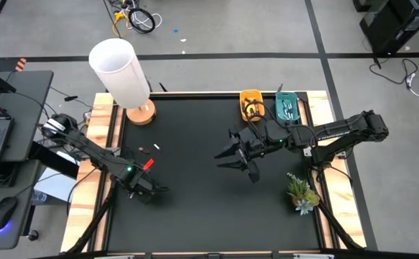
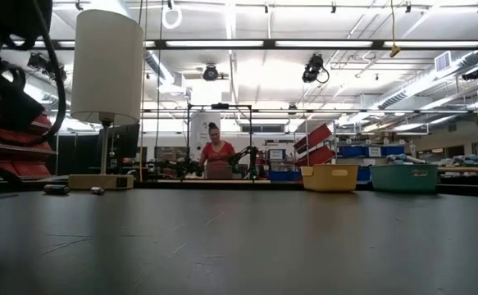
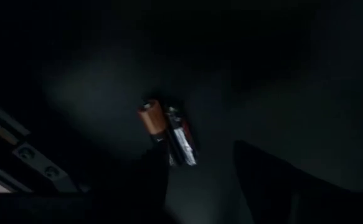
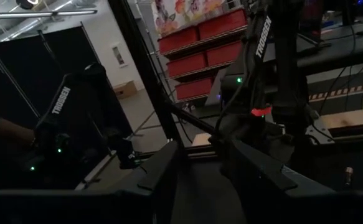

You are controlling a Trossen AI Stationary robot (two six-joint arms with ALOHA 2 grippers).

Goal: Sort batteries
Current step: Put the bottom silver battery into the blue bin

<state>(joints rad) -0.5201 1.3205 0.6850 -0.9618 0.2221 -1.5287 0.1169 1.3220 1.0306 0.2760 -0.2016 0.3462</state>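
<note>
In the left wrist view two batteries lie side by side on the dark mat: a copper-topped one and a silver-and-dark one. My left gripper is open just above them, low over the table's left side. Its fingers stand on either side of the silver-and-dark battery. Two more small batteries lie near the lamp base; the low view shows them too. My right gripper hangs open in the air over the table's middle, holding nothing. My left gripper comes down from above, and one fingertip sits right at the end of the copper-topped battery. I cannot tell whether it touches. Both batteries lie flat on the mat.
A yellow tray and a teal tray stand side by side at the far right edge. A white-shaded lamp stands at the far left corner, and a small plant near the right edge. A person stands far behind the table.
</note>
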